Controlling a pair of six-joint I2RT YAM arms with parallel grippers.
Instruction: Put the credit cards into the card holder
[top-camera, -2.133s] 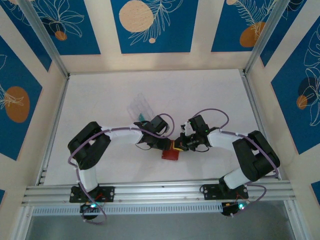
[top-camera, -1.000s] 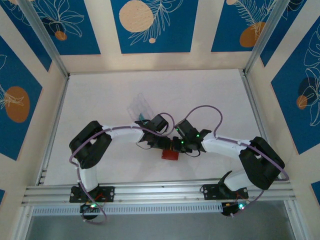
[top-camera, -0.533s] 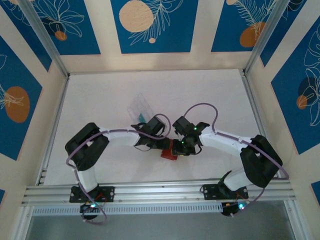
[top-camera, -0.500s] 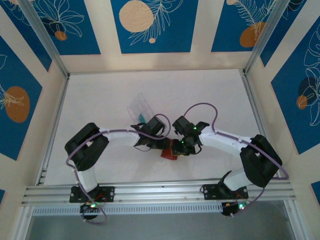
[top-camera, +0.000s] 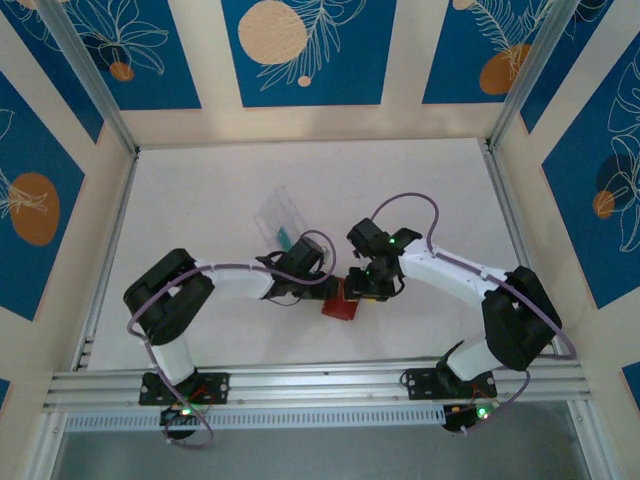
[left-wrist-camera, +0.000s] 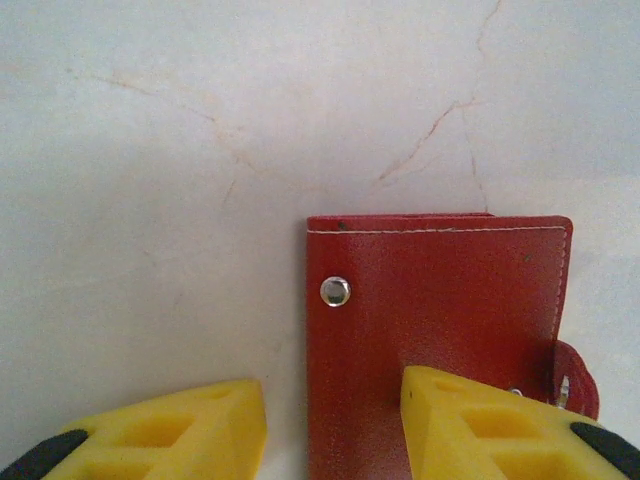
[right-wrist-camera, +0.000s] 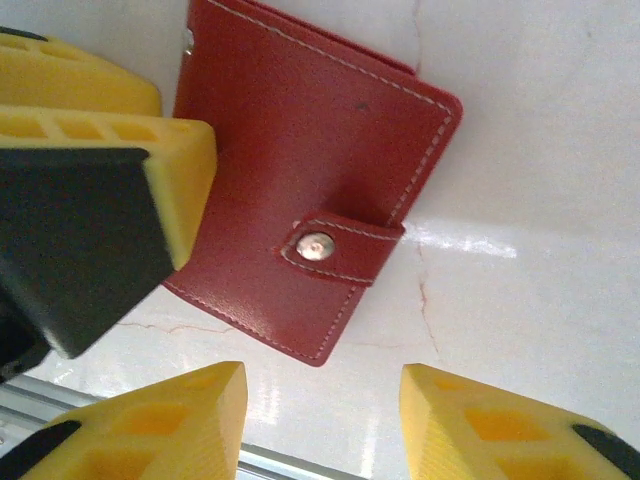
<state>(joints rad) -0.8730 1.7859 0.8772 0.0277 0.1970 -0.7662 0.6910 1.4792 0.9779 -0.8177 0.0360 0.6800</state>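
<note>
The card holder (top-camera: 340, 308) is a red wallet lying flat on the white table between the two arms. In the right wrist view the card holder (right-wrist-camera: 300, 150) is folded shut, its strap snapped down. My left gripper (top-camera: 328, 288) is open over the card holder (left-wrist-camera: 440, 290): one yellow finger stands over the table, the other over the red face, with the wallet's edge between them. My right gripper (right-wrist-camera: 320, 420) is open just short of the wallet's corner, with bare table between its fingers. A teal credit card (top-camera: 285, 238) peeks out behind the left wrist.
A clear plastic case (top-camera: 278, 212) lies behind the teal card, left of centre. An aluminium rail (top-camera: 320, 380) runs along the near edge in front of the wallet. Frame posts and walls bound the white table (top-camera: 420, 190), which has free room at the back and right.
My right gripper has gone from shut to open and pulled back a little from the wallet. The left arm has shifted slightly; the wallet stays in place.
</note>
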